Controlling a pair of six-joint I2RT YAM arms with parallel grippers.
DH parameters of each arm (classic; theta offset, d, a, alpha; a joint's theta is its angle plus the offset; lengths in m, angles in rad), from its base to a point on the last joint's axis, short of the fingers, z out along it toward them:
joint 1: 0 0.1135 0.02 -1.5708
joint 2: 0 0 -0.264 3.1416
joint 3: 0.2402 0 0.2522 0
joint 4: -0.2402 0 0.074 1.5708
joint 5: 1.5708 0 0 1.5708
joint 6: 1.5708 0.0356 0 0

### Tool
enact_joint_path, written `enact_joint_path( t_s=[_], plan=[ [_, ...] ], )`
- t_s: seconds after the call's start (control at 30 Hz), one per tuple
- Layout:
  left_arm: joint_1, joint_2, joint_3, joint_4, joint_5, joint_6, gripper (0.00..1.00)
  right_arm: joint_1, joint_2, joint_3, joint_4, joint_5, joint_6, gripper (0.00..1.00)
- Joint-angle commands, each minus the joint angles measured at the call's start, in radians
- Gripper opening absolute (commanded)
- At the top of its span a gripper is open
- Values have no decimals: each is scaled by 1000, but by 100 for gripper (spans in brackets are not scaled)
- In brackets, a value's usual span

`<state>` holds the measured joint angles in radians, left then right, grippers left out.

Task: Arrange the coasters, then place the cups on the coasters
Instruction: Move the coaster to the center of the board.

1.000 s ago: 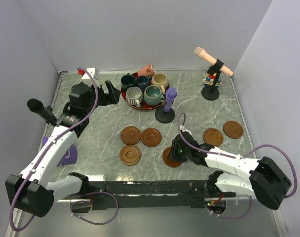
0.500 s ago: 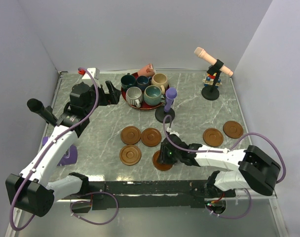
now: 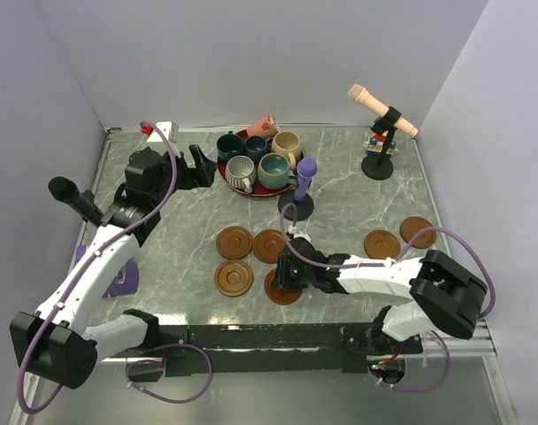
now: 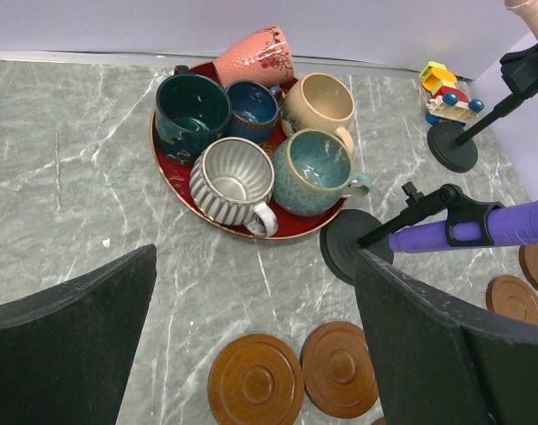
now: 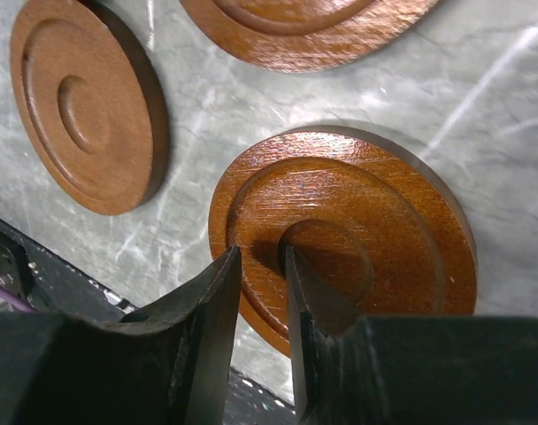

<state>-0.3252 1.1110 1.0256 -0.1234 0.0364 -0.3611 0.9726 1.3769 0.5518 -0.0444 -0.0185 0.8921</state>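
Coaster (image 5: 340, 257): brown grooved disc — right gripper (image 5: 262, 266) presses near its centre.
Plate (image 4: 176, 177): red, holds six cups (image 4: 234, 181).
Left gripper (image 4: 251, 354): spread wide.

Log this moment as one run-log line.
stage: arranging coasters | right end effector: tips pressed on coaster, sliding it left toward the group | left end effector: open, idle | cups: on red plate
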Motion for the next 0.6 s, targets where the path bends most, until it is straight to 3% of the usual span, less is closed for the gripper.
enact_joint_path(
  t_s=[0.0, 0.57],
  plan=[
    [-5, 0, 5, 33, -3, -6, 97, 14, 54, 17, 37, 17, -7, 34],
    [-3, 3, 7, 31, -3, -4, 97, 17, 140, 51, 98, 98, -41, 33]
  ],
)
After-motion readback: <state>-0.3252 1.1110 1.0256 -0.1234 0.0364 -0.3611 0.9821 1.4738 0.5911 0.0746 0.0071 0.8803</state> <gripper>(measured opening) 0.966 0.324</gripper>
